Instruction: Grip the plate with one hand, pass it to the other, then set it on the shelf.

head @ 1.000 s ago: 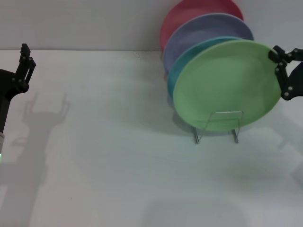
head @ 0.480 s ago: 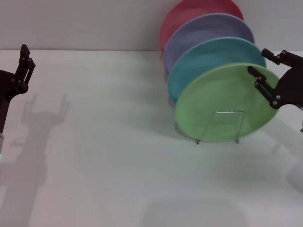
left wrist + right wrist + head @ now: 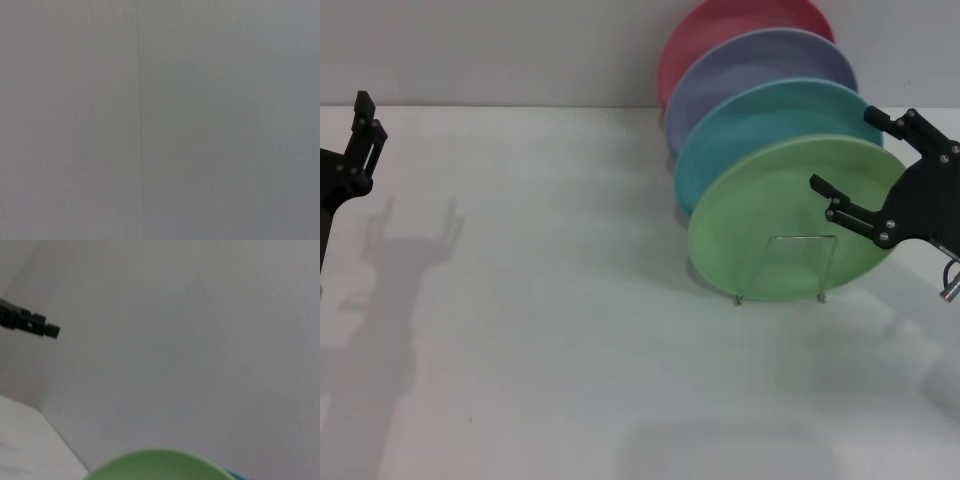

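Light green plastic plate (image 3: 785,225): stands tilted on edge in the wire dish rack (image 3: 788,268), frontmost of the row, its lower edge behind the rack's front loop. Rim also shows in the right wrist view (image 3: 160,465).

Wire dish rack: thin silver metal loops, set on the white surface (image 3: 570,350); serves as landmark for the entries below.

Turquoise-blue plate (image 3: 760,115): directly behind the green plate in the rack, partly covered by it.

Lavender plate (image 3: 760,60): behind the turquoise one.

Pink-red plate (image 3: 720,25): rearmost, nearest the wall.

Right hand (image 3: 865,165): black, two slim fingers spread wide apart and released, gripping nothing. One finger lies across the green plate's face, the other reaches over its upper right rim; contact with the plate cannot be told. Positioned just right of the rack and above it.

Left hand (image 3: 362,135): black, raised, well apart from the rack at the far left side of the surface; open. Its fingertip appears far off in the right wrist view (image 3: 30,324).

Left wrist view: plain grey wall (image 3: 160,120) only.
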